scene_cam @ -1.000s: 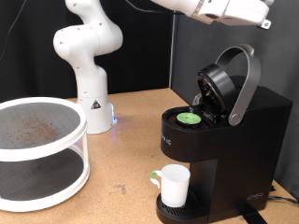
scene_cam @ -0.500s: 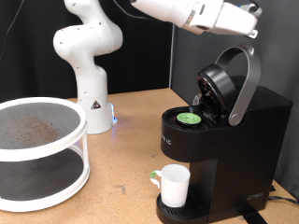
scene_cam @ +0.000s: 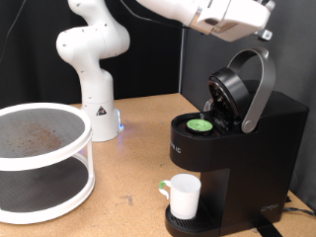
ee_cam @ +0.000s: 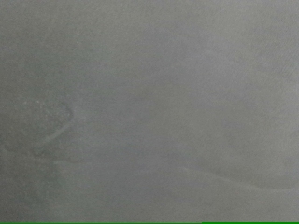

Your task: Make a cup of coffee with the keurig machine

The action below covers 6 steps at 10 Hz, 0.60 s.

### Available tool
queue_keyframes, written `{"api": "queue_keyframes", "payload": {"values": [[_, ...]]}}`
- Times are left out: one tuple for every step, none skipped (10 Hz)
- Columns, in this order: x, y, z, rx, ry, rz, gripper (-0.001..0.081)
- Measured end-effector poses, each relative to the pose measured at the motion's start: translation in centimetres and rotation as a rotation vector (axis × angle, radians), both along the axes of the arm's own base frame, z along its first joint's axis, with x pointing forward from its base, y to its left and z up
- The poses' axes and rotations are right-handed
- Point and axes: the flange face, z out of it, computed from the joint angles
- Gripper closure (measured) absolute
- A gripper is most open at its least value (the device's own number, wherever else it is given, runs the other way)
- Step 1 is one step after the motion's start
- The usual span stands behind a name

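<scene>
On drip tray (scene_cam: pixel 176 219): cup (scene_cam: pixel 184 195); keurig machine (scene_cam: pixel 237 128) lid up.

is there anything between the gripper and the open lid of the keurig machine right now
Nothing visible. The gripper hangs in open air just above the raised lid handle of the keurig machine. The pod sits in the open chamber; the cup is below it.
</scene>
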Motion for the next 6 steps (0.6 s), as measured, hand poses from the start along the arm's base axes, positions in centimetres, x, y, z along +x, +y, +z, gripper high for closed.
{"api": "queue_keyframes", "payload": {"values": [[0.6,0.3,0.5,-0.029,-0.010,0.023,0.0806],[1.1,0.6,1.1,-0.071,0.015,0.059,0.0806],[1.4,0.8,1.6,-0.104,0.035,0.086,0.0806],[1.6,0.7,1.9,-0.122,0.061,0.099,0.0806],[1.7,0.5,2.1,-0.140,0.084,0.106,0.0806],[1.9,-0.1,2.0,-0.159,0.096,0.112,0.0806]]}}
